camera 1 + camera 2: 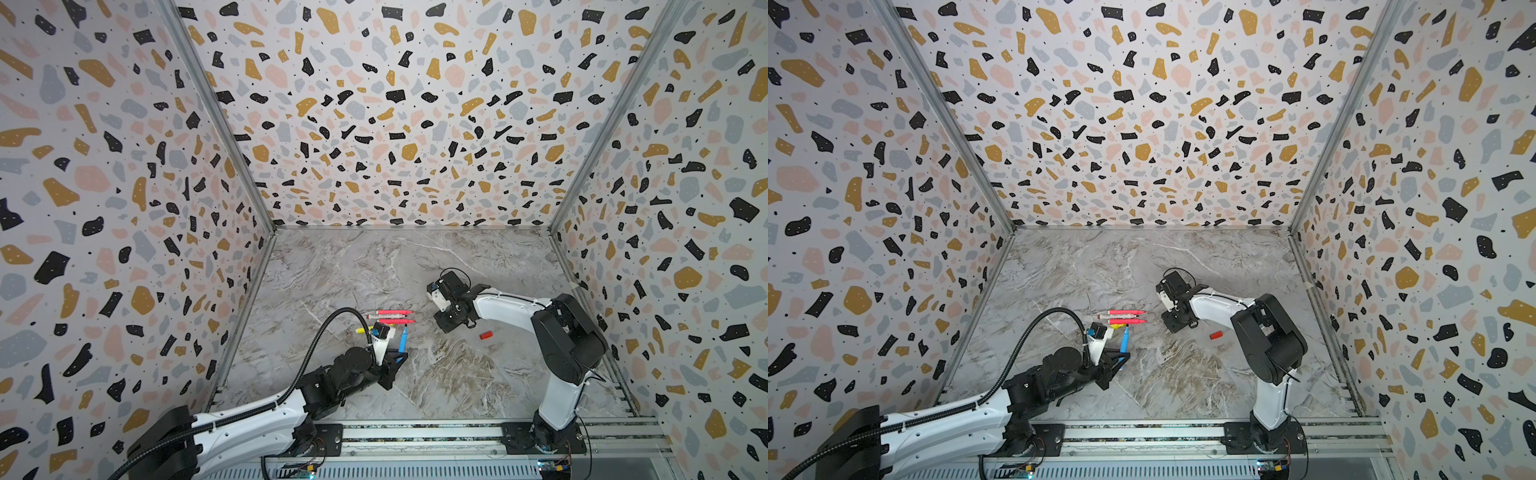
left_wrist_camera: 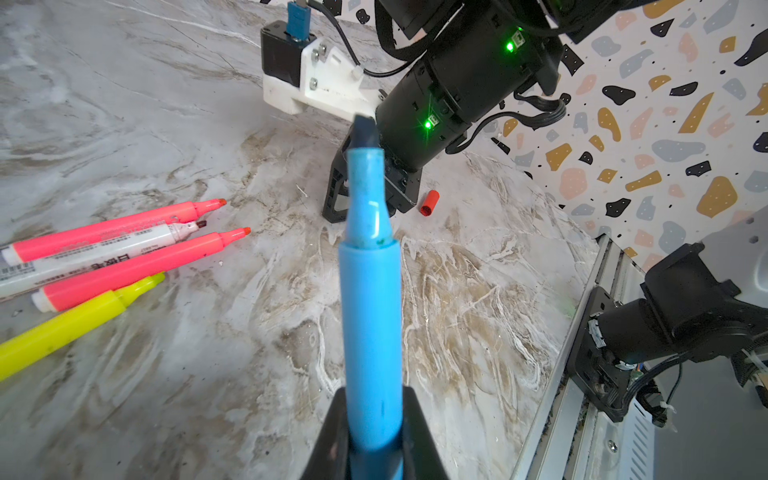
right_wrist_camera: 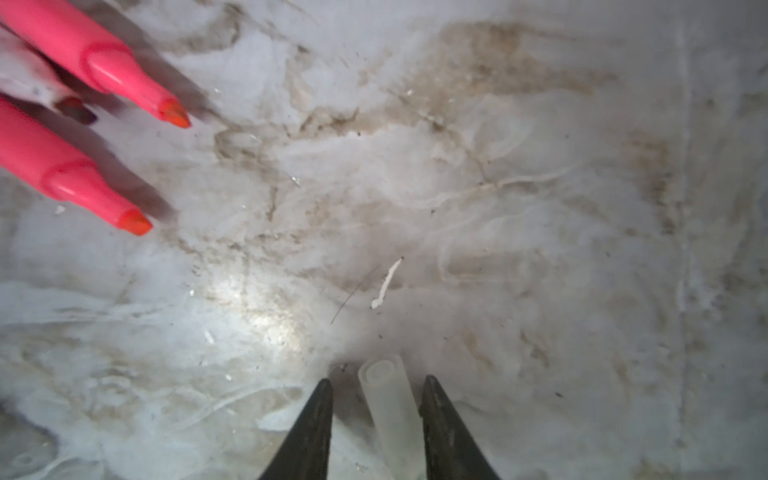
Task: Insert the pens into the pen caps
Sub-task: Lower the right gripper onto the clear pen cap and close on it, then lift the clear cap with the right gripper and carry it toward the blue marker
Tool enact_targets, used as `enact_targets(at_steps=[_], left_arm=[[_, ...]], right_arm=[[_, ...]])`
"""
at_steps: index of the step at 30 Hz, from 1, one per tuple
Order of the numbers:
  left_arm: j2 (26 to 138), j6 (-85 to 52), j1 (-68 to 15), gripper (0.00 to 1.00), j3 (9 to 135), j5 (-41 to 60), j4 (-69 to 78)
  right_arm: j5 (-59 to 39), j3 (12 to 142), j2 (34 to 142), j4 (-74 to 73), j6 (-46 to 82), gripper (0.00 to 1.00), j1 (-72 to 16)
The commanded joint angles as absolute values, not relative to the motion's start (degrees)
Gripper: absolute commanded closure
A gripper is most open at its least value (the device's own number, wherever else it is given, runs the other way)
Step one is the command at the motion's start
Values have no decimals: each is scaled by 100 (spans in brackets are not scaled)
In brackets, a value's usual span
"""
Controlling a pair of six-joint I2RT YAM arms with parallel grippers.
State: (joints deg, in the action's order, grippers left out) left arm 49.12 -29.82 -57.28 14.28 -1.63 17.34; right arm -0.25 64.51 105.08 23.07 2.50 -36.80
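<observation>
My left tool (image 2: 374,415) clamps the one blue pen (image 2: 370,311). On the counter (image 2: 457,311) lie two pink pens (image 2: 137,266), one white pen (image 2: 104,249) and one yellow pen (image 2: 75,316). My right tool (image 3: 377,378) stands apart astride one clear cap (image 3: 390,411); one red cap (image 2: 429,202) lies nearby.

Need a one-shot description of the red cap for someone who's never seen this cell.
On the marble tabletop, find the right gripper near the middle. The red cap lies alone just to its right in both top views. It is the only short, stubby red cylinder; the pens grouped farther left are long and tapered.
</observation>
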Motion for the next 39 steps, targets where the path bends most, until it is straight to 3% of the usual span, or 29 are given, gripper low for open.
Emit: enact_targets(at_steps=[1,7,12,17,25,32,36,39], left_arm=[[4868,-2962,-5714,100,1414,-228,1824],[4860,-2953,-5713,100,1378,-236,1794],[4784,-2976,-5713,100,1336,-255,1786],[4722,-2979,-5713,100,1302,-281,1770],[4912,-2900,-5711,100,1418,-157,1791],[5142,-3080,-5723,100,1376,-94,2440],[5261,-3256,-5762,100,1366,-187,3007],[5300,-3270,-5801,100,1433,-276,3234]], right_arm=[[238,6616,10621,2634,303,68,-3725],[377,6609,10651,2688,408,77,-3746],[414,6624,10678,2763,481,78,-3756],[197,6602,10591,2726,540,89,-3766],[-1290,6284,9375,1894,669,90,-3574],[-2978,5204,7710,-393,1845,91,-3184],[-3093,4076,6786,-2699,3069,91,-3231],[-3190,3747,6585,-3561,3622,91,-3248]])
